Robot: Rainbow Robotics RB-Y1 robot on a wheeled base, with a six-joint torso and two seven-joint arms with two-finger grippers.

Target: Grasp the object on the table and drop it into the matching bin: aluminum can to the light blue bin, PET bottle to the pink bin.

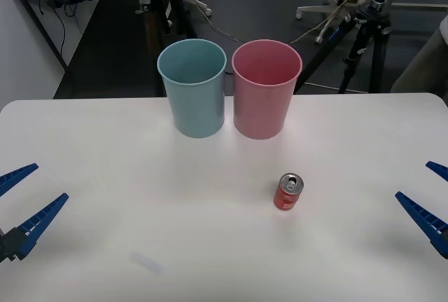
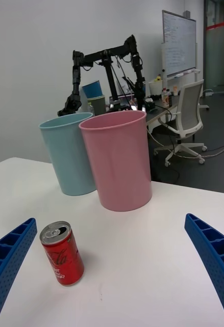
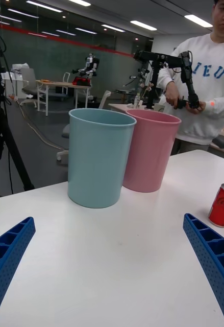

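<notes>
Nearest, the left gripper (image 1: 22, 204) and right gripper (image 1: 428, 204) wait raised at the white worktop's (image 1: 91, 141) two side edges, jaws spread open and empty. Between them, nearer the right gripper, the red aluminum can (image 1: 288, 191) stands upright, ready to grasp. Farthest back, the light blue bin (image 1: 192, 88) and pink bin (image 1: 266, 90) stand touching, mouths open upward to receive drops.

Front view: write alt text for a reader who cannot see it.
A small red can stands upright on a white table, nearer the right gripper than the left gripper; both grippers wait open at the table's sides. Behind the can, a light blue bin and a pink bin stand side by side.
</notes>
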